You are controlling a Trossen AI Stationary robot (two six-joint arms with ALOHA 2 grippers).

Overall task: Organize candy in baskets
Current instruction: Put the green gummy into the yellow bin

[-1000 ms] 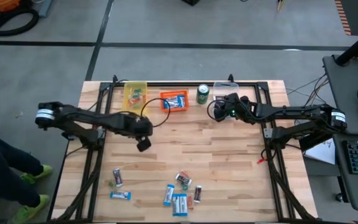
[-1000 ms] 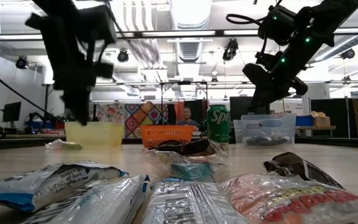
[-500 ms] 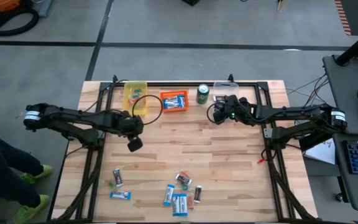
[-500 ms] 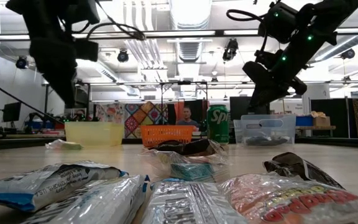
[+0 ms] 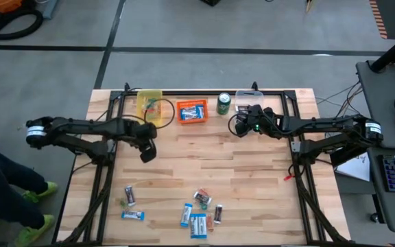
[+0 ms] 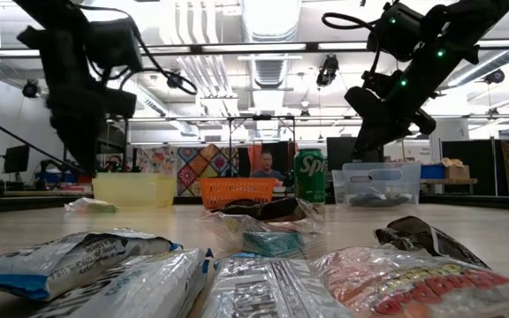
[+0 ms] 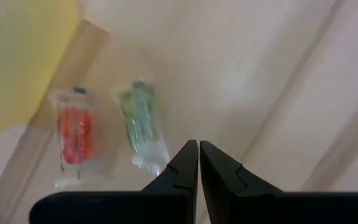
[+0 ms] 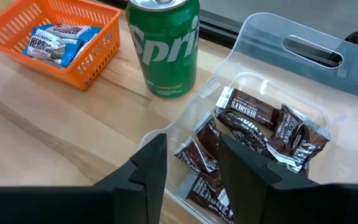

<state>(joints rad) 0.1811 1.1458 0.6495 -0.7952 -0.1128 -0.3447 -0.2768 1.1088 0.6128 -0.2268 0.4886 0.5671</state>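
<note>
The candy lies in two groups. Some is sorted into three bins along the counter's (image 5: 252, 171) far edge: blue-and-white bars in the orange bin (image 5: 193, 111), brown bars (image 8: 253, 130) in the clear bin (image 5: 248, 98), and a few small sweets in the yellow bin (image 5: 149, 104). A green can (image 5: 223, 103) stands between the orange and clear bins, just beside both.

The rest is loose (image 5: 199, 213) near the counter's front edge, well apart from the can: blue-and-white bars, dark minis and a reddish piece in one cluster, with three more pieces (image 5: 130, 204) off toward the left arm's side. In the low view these wrappers (image 6: 237, 274) fill the foreground.

Two more small sweets, one red (image 7: 76, 140) and one green (image 7: 143, 127), lie on the wood just beside the yellow bin, on its front side.

The left claw (image 5: 147, 152) hangs over bare wood in front of the yellow bin, fingers pressed together, holding nothing; its tips sit just over the green sweet's end.

The right claw (image 5: 245, 116) hovers above the clear bin's front edge, right of the can, fingers spread apart and empty.

A person (image 6: 264, 165) sits in the room behind the orange bin.
</note>
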